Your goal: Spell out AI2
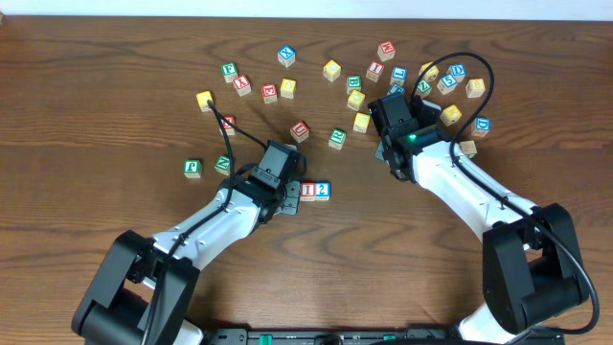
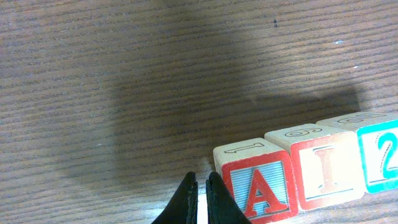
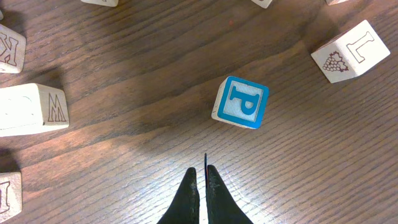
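In the left wrist view, three wooden cubes stand touching in a row: a red-faced "A" [image 2: 258,186], a red-faced "I" [image 2: 323,171] and a blue-faced "2" [image 2: 379,155]. My left gripper [image 2: 202,182] is shut and empty, just left of the "A" cube, near the table surface. In the overhead view the "I" [image 1: 307,190] and "2" [image 1: 322,190] show beside the left gripper [image 1: 290,196], which hides the "A". My right gripper [image 3: 202,174] is shut and empty, above bare table below a blue "P" cube [image 3: 241,102]; in the overhead view it [image 1: 389,103] is among the scattered cubes.
Many loose cubes lie across the far half of the table: red [image 1: 300,130], green [image 1: 337,138], yellow [image 1: 361,122], green [image 1: 193,169]. Near the right gripper are an "L" cube [image 3: 350,51] and a "W" cube [image 3: 31,109].
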Available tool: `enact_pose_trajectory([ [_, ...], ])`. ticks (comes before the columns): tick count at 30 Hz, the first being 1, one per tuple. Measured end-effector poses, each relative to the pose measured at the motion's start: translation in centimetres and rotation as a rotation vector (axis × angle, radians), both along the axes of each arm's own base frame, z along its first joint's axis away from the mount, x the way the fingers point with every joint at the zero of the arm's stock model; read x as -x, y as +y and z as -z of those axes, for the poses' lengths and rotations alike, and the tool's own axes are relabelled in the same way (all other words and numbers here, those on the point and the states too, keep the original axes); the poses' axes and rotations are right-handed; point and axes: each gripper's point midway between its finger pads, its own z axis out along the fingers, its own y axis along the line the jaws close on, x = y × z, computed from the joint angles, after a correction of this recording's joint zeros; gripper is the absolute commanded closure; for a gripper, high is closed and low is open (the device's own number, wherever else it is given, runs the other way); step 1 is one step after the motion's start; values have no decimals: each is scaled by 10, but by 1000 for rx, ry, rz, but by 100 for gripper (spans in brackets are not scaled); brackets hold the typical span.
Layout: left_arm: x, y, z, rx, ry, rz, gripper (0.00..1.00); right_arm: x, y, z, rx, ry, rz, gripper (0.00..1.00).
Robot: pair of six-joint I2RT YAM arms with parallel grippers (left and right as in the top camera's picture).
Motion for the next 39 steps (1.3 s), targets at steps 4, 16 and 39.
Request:
enact_pose_trajectory([
  [4,0,0,0,0,0,0,93,0,0,0,1,1,-1,99],
  [16,-16,39,1,5,11,-122,93,2,2,1,-1,17,-26,99],
  [39,-21,89,-166,160,-419,-232,12,55,-16,-172,-38,-281,-203,1],
])
